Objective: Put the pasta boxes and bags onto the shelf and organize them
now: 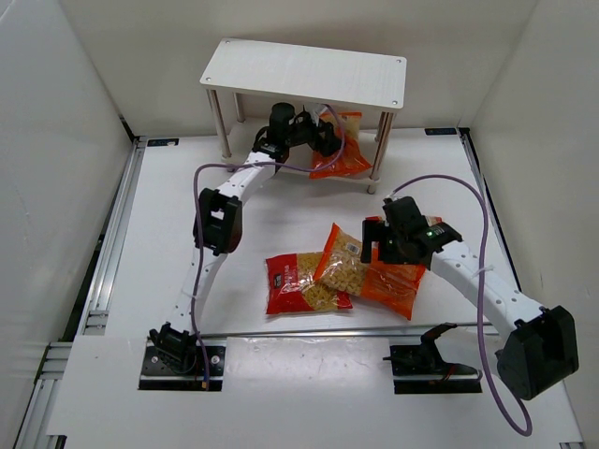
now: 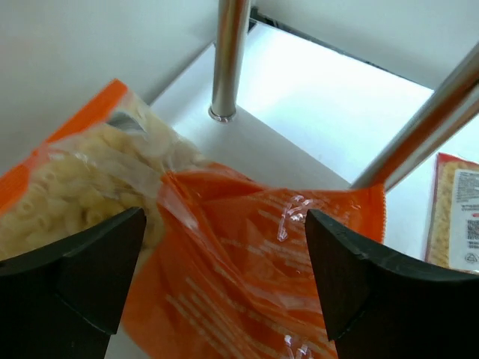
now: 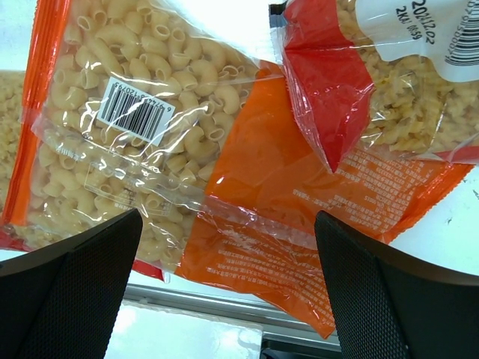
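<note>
The left gripper hides part of the orange bag [image 1: 351,159] under the top board of the shelf. In the right wrist view, the red bag [image 3: 333,78] runs off the upper edge

One bag [image 1: 344,154] on the shelf [image 1: 304,73], lower tier — three bags [image 1: 342,267] overlapped before it

One bag [image 1: 344,154] on shelf [image 1: 304,73], three off
</note>
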Controlling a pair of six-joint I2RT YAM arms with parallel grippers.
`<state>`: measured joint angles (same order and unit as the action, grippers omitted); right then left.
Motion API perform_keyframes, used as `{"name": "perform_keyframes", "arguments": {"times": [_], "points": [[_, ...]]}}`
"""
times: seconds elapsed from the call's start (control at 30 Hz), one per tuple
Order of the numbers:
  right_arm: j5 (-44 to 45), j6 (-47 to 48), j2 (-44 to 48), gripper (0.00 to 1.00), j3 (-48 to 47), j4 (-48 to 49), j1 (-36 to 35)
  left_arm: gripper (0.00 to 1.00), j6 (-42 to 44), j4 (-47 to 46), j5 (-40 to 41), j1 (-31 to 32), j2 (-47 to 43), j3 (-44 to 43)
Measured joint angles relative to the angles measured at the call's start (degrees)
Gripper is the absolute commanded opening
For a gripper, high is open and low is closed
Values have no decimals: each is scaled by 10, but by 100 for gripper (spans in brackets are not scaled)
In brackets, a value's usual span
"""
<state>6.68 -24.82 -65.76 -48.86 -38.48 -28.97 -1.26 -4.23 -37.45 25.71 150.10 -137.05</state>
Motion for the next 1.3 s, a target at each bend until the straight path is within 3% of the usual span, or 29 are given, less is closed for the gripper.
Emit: {"name": "perform_keyframes", "arguments": {"times": [0.17,0.33,0.73,0.97,1.13,1.3], "points": [[-12,3,0,100,0,1,0,99,0,29,23,5,-51,68],[-11,6,0,100,0,1,-3,99,-1,123,55,5,-150,173],[9,32,-7,100,-24,16,-4,99,8,289,162,14,-534,553],[21,67,-63,98,-83,-23,-4,99,9,468,246,-3,-620,591],[-18,61,-25,100,-29,-8,-3,99,9,557,299,-5,-685,659],[-62,39,-33,100,15,37,-3,99,10,586,352,-5,-753,726]]}}
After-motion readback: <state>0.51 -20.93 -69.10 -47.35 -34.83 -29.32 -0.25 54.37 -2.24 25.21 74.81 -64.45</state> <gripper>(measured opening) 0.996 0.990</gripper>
